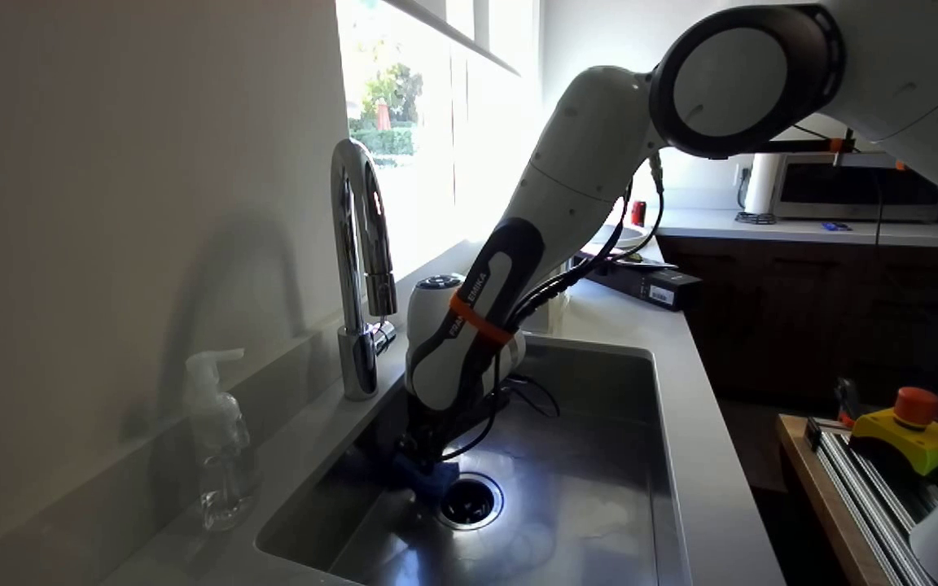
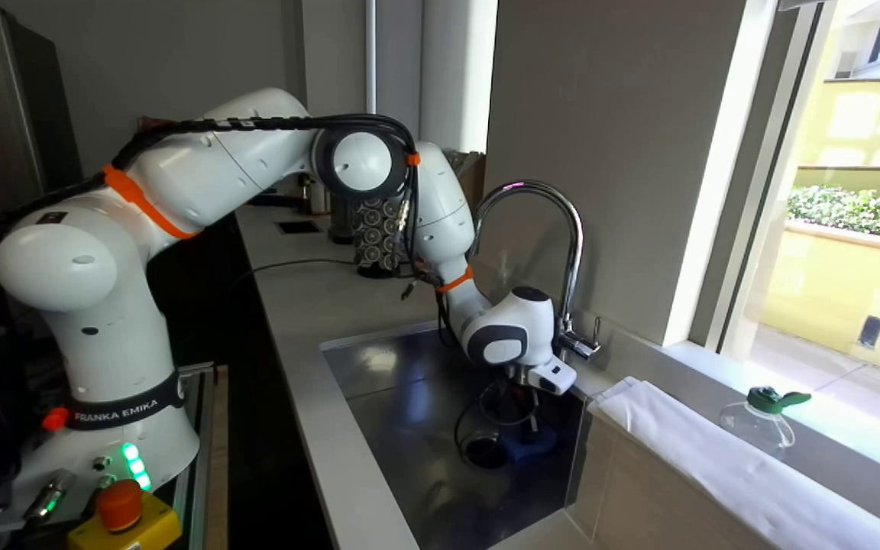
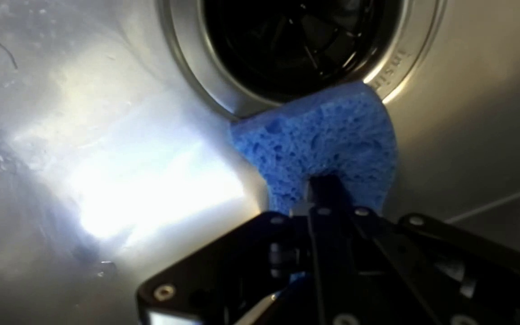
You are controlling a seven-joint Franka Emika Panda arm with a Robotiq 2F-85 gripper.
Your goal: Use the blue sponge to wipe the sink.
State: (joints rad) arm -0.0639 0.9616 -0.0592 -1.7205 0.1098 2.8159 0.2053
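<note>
Presently, the gripper [image 3: 321, 185] is down inside the sink [image 1: 583, 472], and its fingers stand close together, clamped on the blue sponge [image 3: 332, 131], whose porous face is pressed in at the place of the grip. The sponge is low in the sink, just beside the round drain [image 3: 287, 40]; in the wrist view, its front edge covers a part of the drain's metal ring [image 3: 185, 40]. Whether the whole underside is touching the steel, I cannot tell. On the sink floor, at the left of the sponge in this same view, there is a strong bright reflection [image 3: 151, 194], together with some small drops [image 3: 100, 273]. The white arm [image 1: 575, 167] bends down into the sink near the tall chrome faucet [image 1: 347, 268], as it appears in both exterior views. On the counter [image 1: 282, 480] beside the sink, a transparent pump bottle [image 1: 221, 456] stands upright, well apart from the sponge.
</note>
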